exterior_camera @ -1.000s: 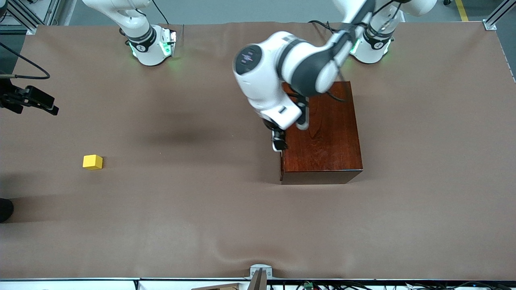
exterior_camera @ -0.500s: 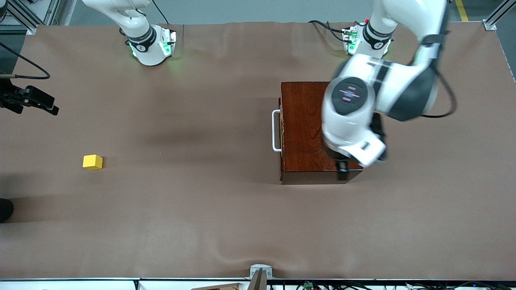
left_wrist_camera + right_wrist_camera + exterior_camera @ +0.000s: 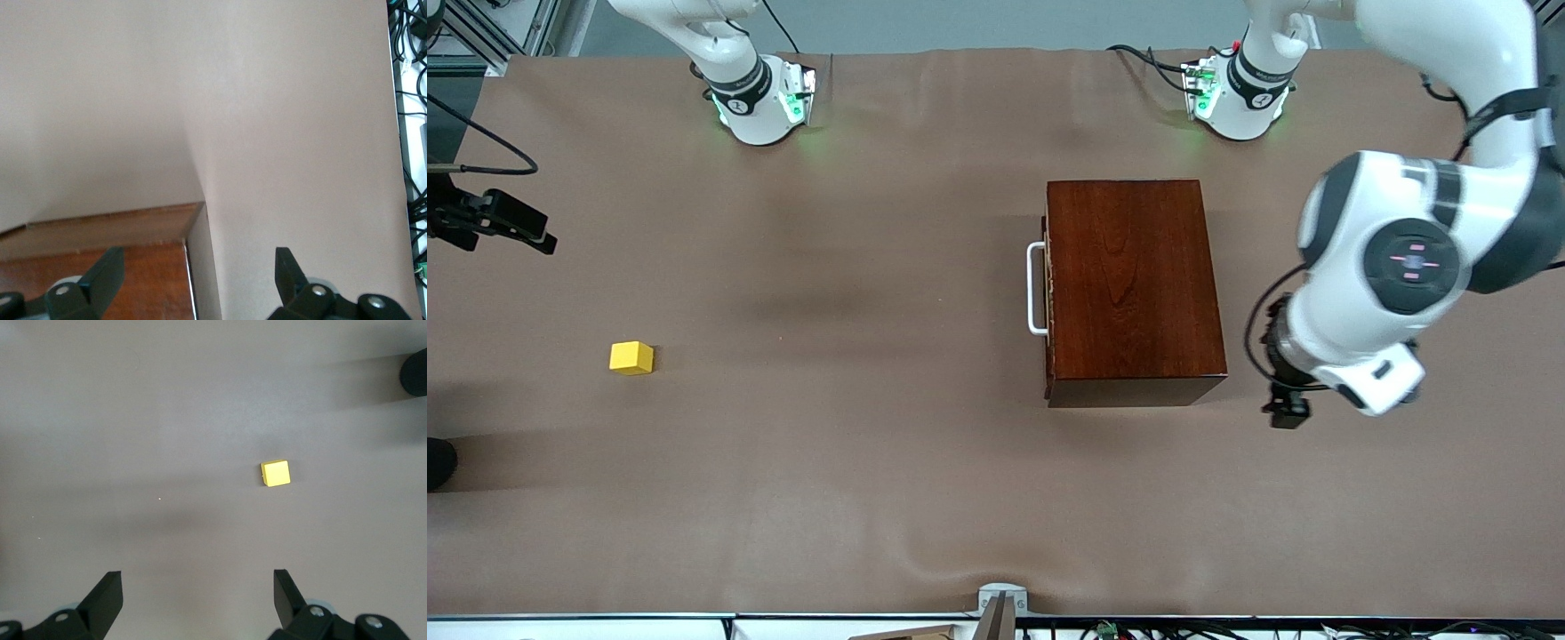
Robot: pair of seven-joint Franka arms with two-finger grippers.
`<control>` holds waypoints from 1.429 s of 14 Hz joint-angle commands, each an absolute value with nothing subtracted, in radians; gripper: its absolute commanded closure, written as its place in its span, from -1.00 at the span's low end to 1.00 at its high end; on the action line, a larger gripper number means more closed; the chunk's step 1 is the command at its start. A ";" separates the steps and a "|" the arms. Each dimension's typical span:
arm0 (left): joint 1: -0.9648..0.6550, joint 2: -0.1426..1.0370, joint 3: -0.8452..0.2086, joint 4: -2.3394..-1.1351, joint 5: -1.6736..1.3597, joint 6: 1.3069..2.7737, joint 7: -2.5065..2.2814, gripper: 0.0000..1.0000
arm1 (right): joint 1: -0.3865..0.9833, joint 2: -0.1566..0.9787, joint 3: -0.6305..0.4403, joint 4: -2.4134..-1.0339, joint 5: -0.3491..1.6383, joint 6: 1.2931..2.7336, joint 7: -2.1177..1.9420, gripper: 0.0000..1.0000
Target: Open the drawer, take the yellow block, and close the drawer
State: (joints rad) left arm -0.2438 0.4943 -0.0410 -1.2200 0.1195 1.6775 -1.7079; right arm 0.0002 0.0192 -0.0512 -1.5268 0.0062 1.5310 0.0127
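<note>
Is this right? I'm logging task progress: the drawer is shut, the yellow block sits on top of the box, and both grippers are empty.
Not quite. The block lies on the table toward the right arm's end, well apart from the box, as the front view shows. The rest holds: the drawer is shut, and the left gripper and right gripper are empty.

You've got glossy white arms with dark grey joint bands, black cables, green-lit bases, black fingers (image 3: 100, 277).
</note>
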 commanded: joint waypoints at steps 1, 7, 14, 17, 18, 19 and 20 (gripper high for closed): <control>-0.172 0.402 -0.049 -1.318 0.071 1.681 -1.573 -1.00 | 0.014 0.008 -0.060 -1.532 0.014 1.532 0.025 -1.00; -0.081 0.299 -0.049 -1.433 0.029 1.681 -1.295 -1.00 | 0.015 0.008 -0.060 -1.532 0.014 1.532 0.025 -1.00; -0.077 0.152 -0.049 -1.581 0.005 1.683 -0.999 -1.00 | 0.015 0.008 -0.060 -1.532 0.014 1.531 0.025 -1.00; -0.081 0.137 -0.051 -1.592 0.005 1.681 -0.872 -1.00 | 0.015 0.008 -0.060 -1.532 0.014 1.531 0.025 -1.00; -0.083 0.135 -0.049 -1.591 0.003 1.681 -0.826 -1.00 | 0.015 0.008 -0.060 -1.532 0.014 1.531 0.025 -1.00; -0.083 0.130 -0.049 -1.592 0.005 1.681 -0.775 -1.00 | 0.015 0.008 -0.060 -1.532 0.015 1.531 0.025 -1.00; -0.081 0.129 -0.051 -1.592 0.005 1.677 -0.723 -1.00 | 0.015 0.008 -0.060 -1.534 0.014 1.531 0.023 -1.00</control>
State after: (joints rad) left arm -0.0847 0.1607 -0.0496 -1.5609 0.0300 1.6748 -0.8141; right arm 0.0005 0.0192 -0.0507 -1.5269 0.0062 1.5310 0.0126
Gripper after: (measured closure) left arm 0.000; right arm 0.000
